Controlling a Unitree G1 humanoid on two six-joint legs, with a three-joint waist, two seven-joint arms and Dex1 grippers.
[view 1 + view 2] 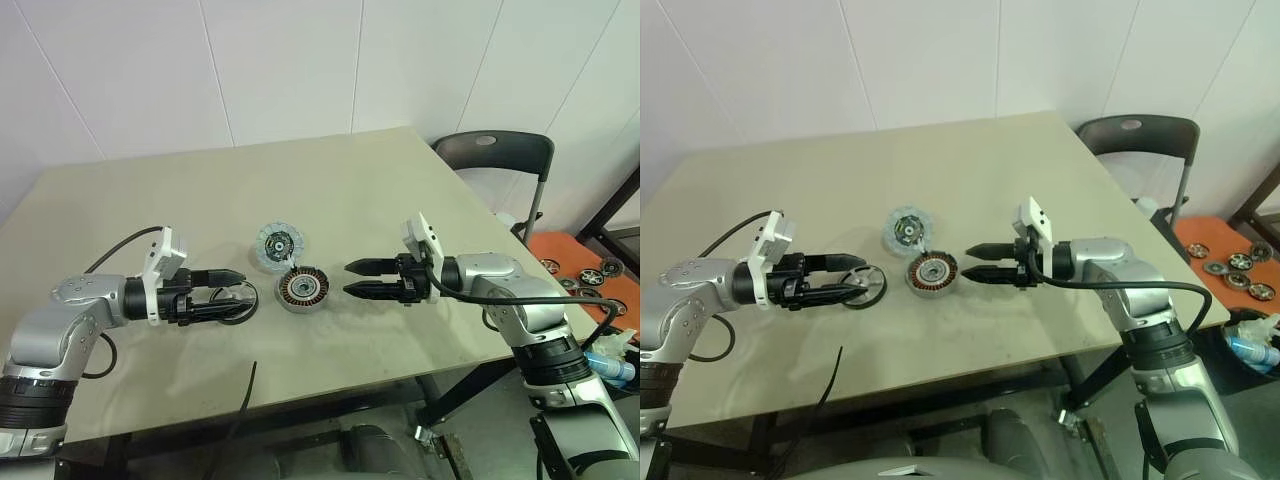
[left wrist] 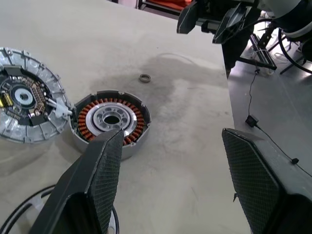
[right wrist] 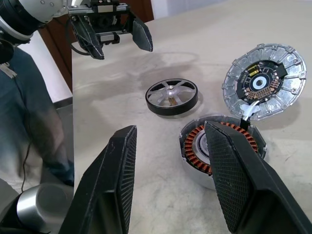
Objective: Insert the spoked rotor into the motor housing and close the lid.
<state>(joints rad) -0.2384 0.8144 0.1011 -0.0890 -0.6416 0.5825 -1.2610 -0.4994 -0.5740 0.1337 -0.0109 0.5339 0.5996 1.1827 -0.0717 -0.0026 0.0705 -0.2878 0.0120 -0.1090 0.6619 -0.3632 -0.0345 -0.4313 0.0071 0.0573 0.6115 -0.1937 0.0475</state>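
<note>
Copper-wound metal housing (image 1: 302,289) on the matte table (image 1: 400,200); segmented pale lid (image 1: 278,245) touching behind, black-rimmed spoked rotor (image 3: 172,96) beside. Left tool (image 1: 235,295) and right tool (image 1: 353,279) open, empty. No legible writing.

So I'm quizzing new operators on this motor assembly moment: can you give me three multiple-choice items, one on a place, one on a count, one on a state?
1. Where does the spoked rotor lie?
A. Inside the motor housing
B. On the table, beside the housing, under the left gripper
C. On the chair

2. How many of the task's round parts lie on the table?
A. One
B. Two
C. Three

3. What state is the right gripper in?
A. Open, holding nothing
B. Shut on the lid
C. Shut on the rotor

Answers:
1 B: the rotor rests flat under the left gripper, apart from the motor housing.
2 C: rotor, housing and lid are all there.
3 A: its fingers stand apart with nothing between them, pointing at the housing.
</note>
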